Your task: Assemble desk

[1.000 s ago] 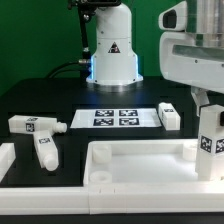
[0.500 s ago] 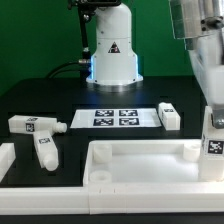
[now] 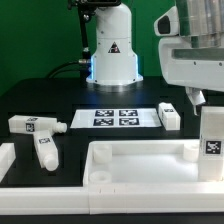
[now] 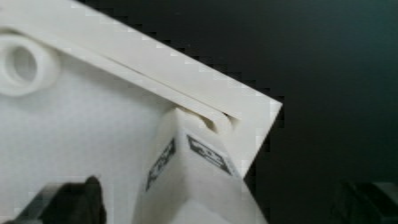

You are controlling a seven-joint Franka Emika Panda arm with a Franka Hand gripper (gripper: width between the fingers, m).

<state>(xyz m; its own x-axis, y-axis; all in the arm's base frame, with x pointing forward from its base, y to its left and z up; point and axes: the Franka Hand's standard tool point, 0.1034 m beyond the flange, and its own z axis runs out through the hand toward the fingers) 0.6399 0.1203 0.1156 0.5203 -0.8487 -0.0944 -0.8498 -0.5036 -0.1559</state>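
The upright leg is standing directly beneath the claw, at the corner of the rimmed tabletop. In the exterior view the frame's edge is cutting off the leg's outer side. The claw is hanging released just above the leg's top, jaws wide and gripping nothing. Only one dark finger is showing there. In the wrist view, two blurred dark fingertips are sitting well apart on either side of the leg, clear of it. The tabletop's rim is hiding the leg's foot, so how deep it is seated cannot be told.

A black-and-white square tag is facing outward on the leg below the claw. From the wrist its tags are appearing slanted and smeared, too blurred to make out.

A short leg is resting near the claw, just beside the marker board, which is carrying several square tags. Whether that leg is lying or standing cannot be told.

Well apart from the claw, across the black counter, the upper lying leg and the lower lying leg are resting close together, each bearing a tag. The white border rail is running along the near edge, partly cut off.

Behind the marker board, the robot base is showing a triangular warning label — its symbol is too small to read.
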